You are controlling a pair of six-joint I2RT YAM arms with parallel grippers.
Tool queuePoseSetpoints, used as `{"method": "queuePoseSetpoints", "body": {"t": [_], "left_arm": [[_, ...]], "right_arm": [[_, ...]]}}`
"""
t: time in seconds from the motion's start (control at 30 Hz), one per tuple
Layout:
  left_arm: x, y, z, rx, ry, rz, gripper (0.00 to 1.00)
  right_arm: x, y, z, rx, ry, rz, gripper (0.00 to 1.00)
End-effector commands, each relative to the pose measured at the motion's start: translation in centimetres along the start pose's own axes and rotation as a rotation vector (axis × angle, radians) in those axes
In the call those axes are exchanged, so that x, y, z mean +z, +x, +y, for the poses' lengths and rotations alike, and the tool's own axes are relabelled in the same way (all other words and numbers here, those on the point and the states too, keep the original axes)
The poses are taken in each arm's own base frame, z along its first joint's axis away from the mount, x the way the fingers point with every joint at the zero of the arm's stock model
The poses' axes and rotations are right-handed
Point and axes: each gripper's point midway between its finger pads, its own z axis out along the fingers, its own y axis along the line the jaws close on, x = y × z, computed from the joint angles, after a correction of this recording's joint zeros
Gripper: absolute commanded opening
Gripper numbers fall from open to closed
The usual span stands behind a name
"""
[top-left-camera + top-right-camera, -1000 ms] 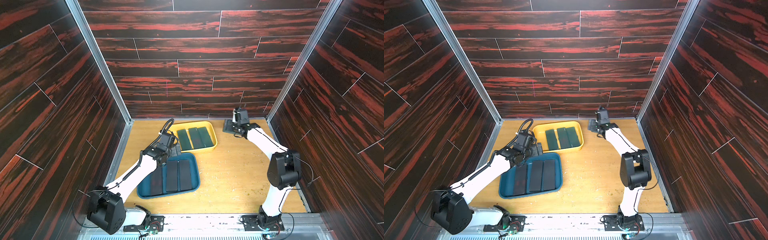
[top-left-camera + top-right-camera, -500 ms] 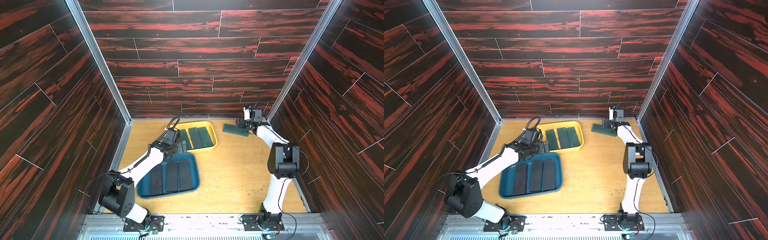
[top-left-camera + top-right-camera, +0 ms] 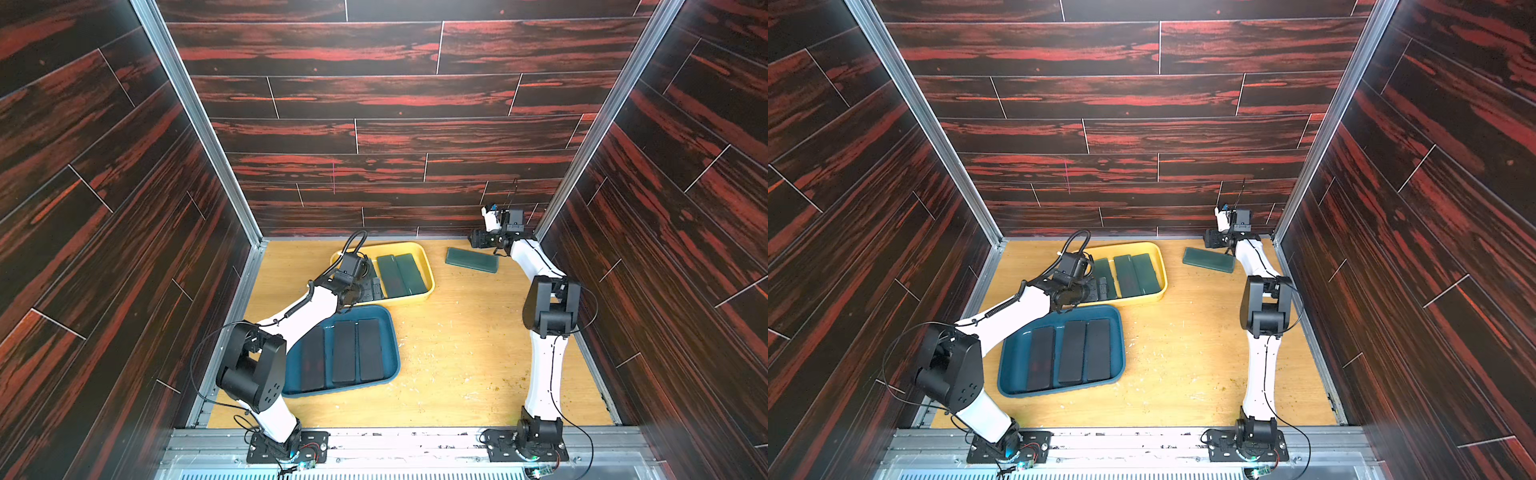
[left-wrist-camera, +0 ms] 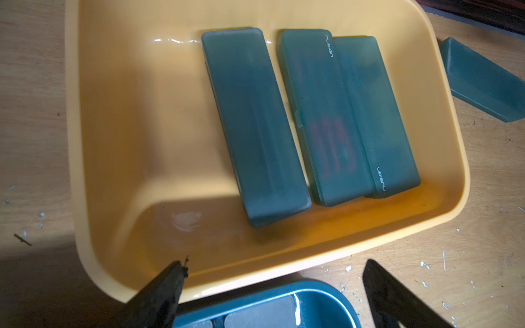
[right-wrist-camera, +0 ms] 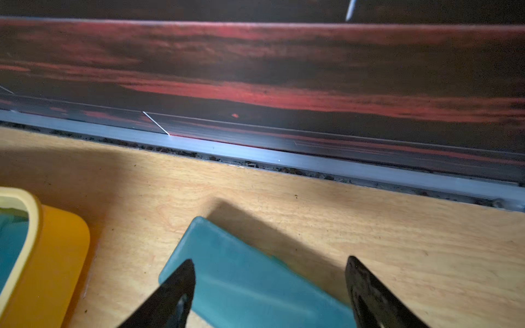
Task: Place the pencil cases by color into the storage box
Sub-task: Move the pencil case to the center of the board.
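Three dark green pencil cases (image 4: 255,127) lie side by side in the yellow tray (image 3: 431,284) (image 4: 113,142). Three black ones (image 3: 345,351) (image 3: 1071,351) fill the blue tray (image 3: 392,332) (image 3: 1017,357). A fourth green pencil case (image 3: 471,259) (image 3: 1208,259) (image 5: 250,284) lies loose on the table near the back right corner. My right gripper (image 3: 478,241) (image 5: 270,262) hovers open just over that case's far end, gripping nothing. My left gripper (image 3: 372,286) (image 4: 274,263) hangs open and empty over the gap between the two trays.
The back wall's metal rail (image 5: 284,159) runs close behind the loose case. The right wall post (image 3: 552,216) stands just beside my right wrist. Bare wooden tabletop (image 3: 457,353) stretches between the trays and the right arm.
My right gripper has drawn back to the right, off the loose green case, which now lies still on the table. The left arm has swung forward to the yellow tray's near edge.
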Motion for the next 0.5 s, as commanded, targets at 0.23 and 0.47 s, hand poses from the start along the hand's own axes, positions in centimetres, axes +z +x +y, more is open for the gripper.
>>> {"method": "queuePoseSetpoints", "body": {"t": [0.23, 0.47], "left_arm": [[-1.2, -1.2, -0.7, -0.032, 0.061, -0.074, 0.99], [-2.1, -0.8, -0.5, -0.04, 0.062, -0.083, 0.99]], "right_arm": [[2.5, 5.3, 0.5, 0.179, -0.081, 0.213, 0.83], [2.9, 6.4, 1.4, 0.237, -0.128, 0.249, 0.83]]}}
